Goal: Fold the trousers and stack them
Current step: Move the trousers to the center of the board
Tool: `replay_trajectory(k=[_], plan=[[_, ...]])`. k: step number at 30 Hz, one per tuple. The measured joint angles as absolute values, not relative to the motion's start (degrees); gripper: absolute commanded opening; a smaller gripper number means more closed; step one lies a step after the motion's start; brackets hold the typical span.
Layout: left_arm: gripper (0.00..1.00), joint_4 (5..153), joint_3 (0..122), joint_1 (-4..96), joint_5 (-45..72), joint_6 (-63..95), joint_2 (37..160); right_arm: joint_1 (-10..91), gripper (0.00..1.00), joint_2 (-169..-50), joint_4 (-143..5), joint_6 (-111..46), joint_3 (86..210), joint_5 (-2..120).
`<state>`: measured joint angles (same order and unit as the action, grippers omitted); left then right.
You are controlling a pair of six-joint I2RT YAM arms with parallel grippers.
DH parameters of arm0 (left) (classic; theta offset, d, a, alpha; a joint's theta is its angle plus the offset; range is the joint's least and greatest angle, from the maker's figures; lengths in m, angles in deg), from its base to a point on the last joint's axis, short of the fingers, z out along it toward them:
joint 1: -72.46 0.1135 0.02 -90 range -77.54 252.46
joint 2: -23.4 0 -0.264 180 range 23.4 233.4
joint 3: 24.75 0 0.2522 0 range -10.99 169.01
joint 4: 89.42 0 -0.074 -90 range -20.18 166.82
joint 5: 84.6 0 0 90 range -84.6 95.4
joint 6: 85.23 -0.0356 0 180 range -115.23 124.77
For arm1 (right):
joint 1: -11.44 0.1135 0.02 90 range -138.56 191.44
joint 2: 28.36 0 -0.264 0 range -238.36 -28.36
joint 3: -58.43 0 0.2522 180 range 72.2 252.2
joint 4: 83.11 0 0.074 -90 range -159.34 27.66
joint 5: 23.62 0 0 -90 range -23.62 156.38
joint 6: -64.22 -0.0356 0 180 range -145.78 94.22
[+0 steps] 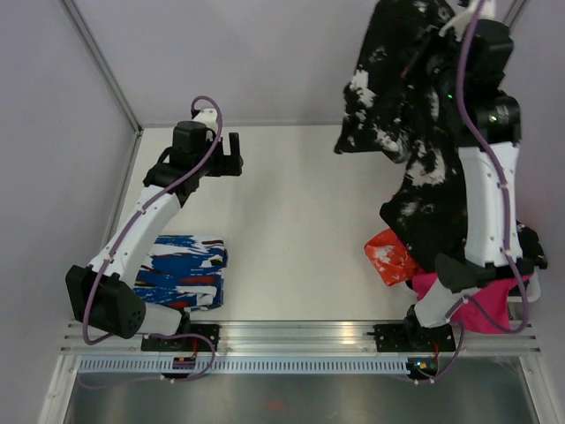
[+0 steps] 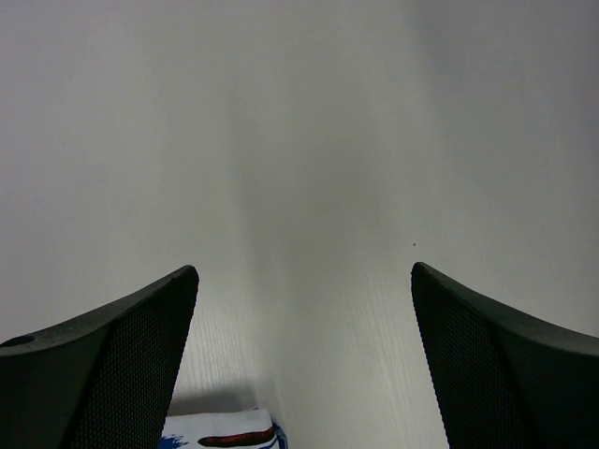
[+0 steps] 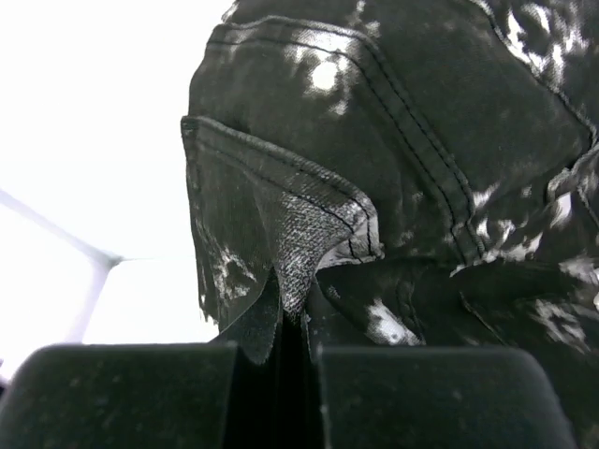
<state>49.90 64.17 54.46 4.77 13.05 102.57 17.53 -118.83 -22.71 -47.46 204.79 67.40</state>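
Observation:
The black trousers with white splatter print hang in the air at the right, lifted high by my right gripper. In the right wrist view the right gripper is shut on a fold of the trousers, which fill much of the frame. Their lower end drapes down beside the right arm towards the table's right side. My left gripper is open and empty over the far left of the table; in the left wrist view its gripper has the jaws wide apart above bare tabletop.
A folded blue-white-red streaked garment lies at the near left, its edge also in the left wrist view. An orange-red cloth and a magenta cloth lie at the near right. Metal frame rails edge the table.

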Motion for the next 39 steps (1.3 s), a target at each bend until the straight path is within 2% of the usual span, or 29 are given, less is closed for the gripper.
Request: replay_trajectory(k=[3,10,12,16,17,18,20,21,24,27,32,36,39], plan=[[1.0,50.0,64.9,55.9,1.1,17.0,102.7,22.6,0.0,-129.8,-28.4,-45.9,212.1,62.1],[1.0,48.2,62.8,67.5,3.5,28.3,103.3,33.7,0.0,-146.5,-41.2,-44.5,212.1,52.1],[1.0,46.1,62.8,70.8,4.1,30.2,104.2,37.5,0.0,-148.4,-42.8,-43.8,210.6,49.9],[1.0,41.9,62.8,78.8,5.0,31.3,104.5,42.8,0.02,-147.9,-50.9,-44.5,197.6,44.1],[1.0,41.5,62.9,80.7,5.0,31.3,104.5,43.5,0.15,-147.9,-52.0,-44.3,194.4,43.7],[1.0,41.3,62.9,82.0,4.9,31.2,104.3,43.9,0.56,-148.2,-52.1,-44.0,192.0,43.6],[1.0,40.8,63.2,83.1,5.5,30.9,103.9,44.7,0.91,-150.0,-50.0,-42.7,189.6,45.1],[1.0,40.8,63.4,82.9,6.4,30.7,103.6,45.0,0.96,-151.3,-48.8,-41.9,189.8,46.2],[1.0,41.0,63.8,80.4,7.2,29.2,103.2,45.2,0.98,-154.0,-43.7,-39.8,192.0,50.5],[1.0,41.2,63.8,73.1,5.8,26.2,103.5,43.7,0.98,-153.9,-39.7,-40.1,195.0,52.9],[1.0,44.0,63.7,59.9,7.9,24.8,106.7,33.5,0.98,-147.0,-35.7,-42.5,196.7,55.4],[1.0,46.4,64.0,55.6,8.5,24.9,111.8,21.8,0.98,-131.0,-31.7,-42.0,184.6,71.9],[1.0,46.7,66.2,54.0,7.9,25.8,118.2,17.5,0.98,-119.7,-25.7,-42.2,175.0,82.9]])
